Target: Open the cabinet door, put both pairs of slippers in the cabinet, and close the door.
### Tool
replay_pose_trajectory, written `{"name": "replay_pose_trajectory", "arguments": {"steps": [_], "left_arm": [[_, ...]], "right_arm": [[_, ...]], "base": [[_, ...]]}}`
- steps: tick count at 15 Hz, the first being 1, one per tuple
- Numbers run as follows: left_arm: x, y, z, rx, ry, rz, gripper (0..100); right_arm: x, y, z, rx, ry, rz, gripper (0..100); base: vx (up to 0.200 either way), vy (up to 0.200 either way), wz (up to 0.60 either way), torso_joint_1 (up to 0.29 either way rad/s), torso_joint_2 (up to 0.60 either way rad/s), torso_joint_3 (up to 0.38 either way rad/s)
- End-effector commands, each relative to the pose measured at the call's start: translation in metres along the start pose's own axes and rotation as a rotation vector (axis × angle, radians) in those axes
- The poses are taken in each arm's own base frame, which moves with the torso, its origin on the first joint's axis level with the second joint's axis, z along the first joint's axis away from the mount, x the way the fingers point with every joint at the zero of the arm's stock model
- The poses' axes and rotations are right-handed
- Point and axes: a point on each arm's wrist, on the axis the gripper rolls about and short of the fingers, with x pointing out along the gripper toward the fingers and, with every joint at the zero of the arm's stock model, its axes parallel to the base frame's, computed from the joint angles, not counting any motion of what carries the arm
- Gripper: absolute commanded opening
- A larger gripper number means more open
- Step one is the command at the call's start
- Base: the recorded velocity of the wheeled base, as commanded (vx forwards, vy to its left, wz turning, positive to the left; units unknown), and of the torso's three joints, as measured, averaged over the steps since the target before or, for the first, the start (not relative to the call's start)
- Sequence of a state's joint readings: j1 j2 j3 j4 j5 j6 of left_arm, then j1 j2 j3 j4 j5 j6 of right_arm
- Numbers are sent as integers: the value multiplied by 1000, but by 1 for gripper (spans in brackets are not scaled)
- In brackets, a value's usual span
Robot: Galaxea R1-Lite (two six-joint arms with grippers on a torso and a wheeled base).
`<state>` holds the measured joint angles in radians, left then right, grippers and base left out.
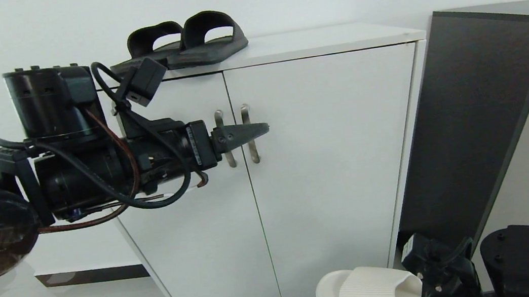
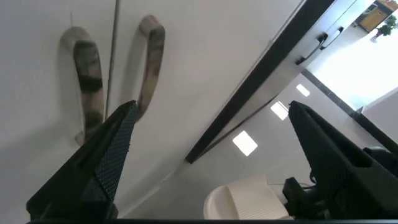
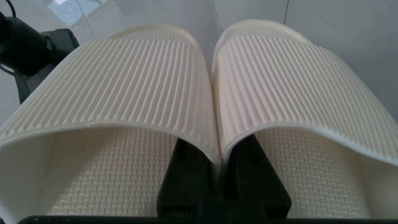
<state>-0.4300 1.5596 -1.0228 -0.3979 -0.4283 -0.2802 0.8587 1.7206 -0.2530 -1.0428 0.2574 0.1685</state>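
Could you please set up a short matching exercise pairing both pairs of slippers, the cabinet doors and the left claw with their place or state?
Column A:
1 black slippers
2 white slippers
3 cabinet doors
4 left claw

Column B:
a shut
b open, by the door handles
c on the cabinet top
d gripped by the right claw

Pairs: 1-c; 2-d; 3-a; 4-b

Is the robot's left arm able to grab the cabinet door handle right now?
Probably yes. The left gripper is open and close in front of the right door's handle, and nothing sits between them.
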Motion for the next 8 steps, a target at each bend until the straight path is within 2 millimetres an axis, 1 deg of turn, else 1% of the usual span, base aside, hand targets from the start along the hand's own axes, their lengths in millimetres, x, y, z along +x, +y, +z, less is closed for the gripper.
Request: {"name": "replay_pose_trajectory", "arguments": {"steps": [1, 4, 8], "left_arm": [[10, 6, -1, -7, 12, 6, 100], [23, 13, -3, -3, 14, 52, 100], [35, 19, -7, 11, 11, 53, 100]], "right_arm": [[0, 0, 0, 0, -1, 1, 0], [0, 0, 2, -5, -20, 4, 0], [0, 0, 2, -5, -20, 4, 0]], "base": [[0, 0, 0, 0, 0, 0], [0, 0, 0, 0, 0, 0], [0, 0, 0, 0, 0, 0]]}}
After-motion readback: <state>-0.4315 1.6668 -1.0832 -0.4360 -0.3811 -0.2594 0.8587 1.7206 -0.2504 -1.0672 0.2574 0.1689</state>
